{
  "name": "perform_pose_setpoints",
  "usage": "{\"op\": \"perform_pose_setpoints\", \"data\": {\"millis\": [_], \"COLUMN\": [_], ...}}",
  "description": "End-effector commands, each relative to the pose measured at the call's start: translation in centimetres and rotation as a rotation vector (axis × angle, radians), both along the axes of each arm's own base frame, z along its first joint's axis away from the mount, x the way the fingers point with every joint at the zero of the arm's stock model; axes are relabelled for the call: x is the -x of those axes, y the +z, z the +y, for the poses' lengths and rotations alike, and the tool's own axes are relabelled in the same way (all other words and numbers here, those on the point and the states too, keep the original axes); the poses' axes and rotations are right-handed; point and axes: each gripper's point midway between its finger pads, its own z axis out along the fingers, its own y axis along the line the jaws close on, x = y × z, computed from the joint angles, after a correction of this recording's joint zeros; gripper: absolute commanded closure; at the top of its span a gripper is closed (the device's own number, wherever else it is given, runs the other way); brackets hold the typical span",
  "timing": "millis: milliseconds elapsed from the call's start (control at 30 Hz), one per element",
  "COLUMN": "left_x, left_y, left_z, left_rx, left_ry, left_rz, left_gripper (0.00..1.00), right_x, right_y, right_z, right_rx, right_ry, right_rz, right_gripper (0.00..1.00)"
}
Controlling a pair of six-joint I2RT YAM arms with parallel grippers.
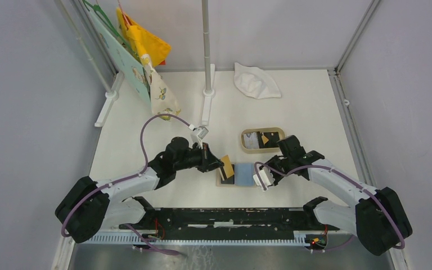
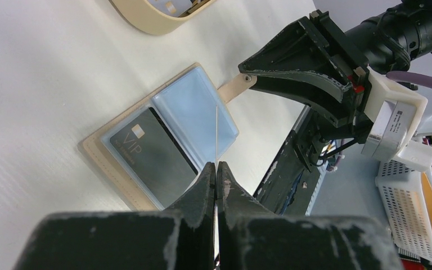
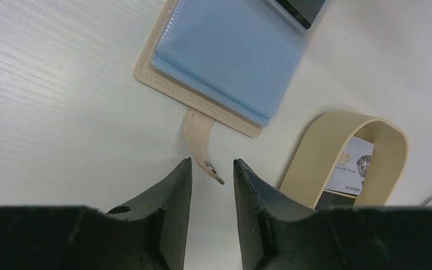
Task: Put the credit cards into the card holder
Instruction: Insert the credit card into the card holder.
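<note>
One orange card, thin, stiff and likely slick, sat pinched by its edge in the closed left gripper over the open card holder lying flat on the table. The right gripper held its jaws narrowly apart astride the holder's floppy snap tab, a sensible place to steady that light wallet.

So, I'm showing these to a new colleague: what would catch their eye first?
The open card holder at mid-table, a black card already in its blue pocket. The left gripper holds an orange card edge-on above it, while the right gripper, jaws open, straddles the holder's snap tab.
</note>
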Motion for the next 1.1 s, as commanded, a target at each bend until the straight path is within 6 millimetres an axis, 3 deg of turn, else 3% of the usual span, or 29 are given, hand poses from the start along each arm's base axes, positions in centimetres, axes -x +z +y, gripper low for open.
{"op": "perform_pose_setpoints", "data": {"millis": [0,167,400,467,600,667,767,900,1067], "left_x": [-0.3,-0.1,0.1,-0.1,-0.6,-0.8,-1.4,-1.9,-1.9], "left_y": [0.9,0.4,-0.5,-1.1,-1.5,-1.5,-1.2,-0.9,-1.0], "left_z": [-0.5,-0.7,-1.3,-1.5,-1.6,-1.5,-1.1,-0.8,-1.4], "left_rx": [0.034,0.036,0.044,0.037,0.068,0.105,0.169,0.226,0.235], "left_ry": [-0.032,-0.044,-0.066,-0.06,-0.009,0.036,0.118,0.208,0.268], "left_rz": [-0.055,-0.043,0.001,0.027,0.067,0.088,0.103,0.11,0.1], "left_gripper": [0.98,0.98,0.98,0.98,0.98,0.98,0.98,0.98,0.98], "right_x": [-0.6,-1.0,-5.5,-5.9,-3.9,-3.2,-1.7,0.1,-1.5], "right_y": [0.4,0.6,2.5,3.1,3.2,3.7,4.7,3.9,1.9], "right_z": [0.3,0.4,-0.5,-0.4,1.0,1.7,3.2,4.3,3.6], "right_rx": [0.002,0.007,0.016,-0.01,-0.069,-0.106,-0.183,-0.238,-0.15], "right_ry": [0.025,0.025,-0.173,-0.216,-0.155,-0.134,-0.093,-0.062,-0.19], "right_rz": [-0.055,-0.085,-0.263,-0.264,-0.163,-0.115,-0.026,0.1,0.131], "right_gripper": [0.65,0.85,0.9,0.83,0.47,0.41,0.41,0.48,0.57]}}
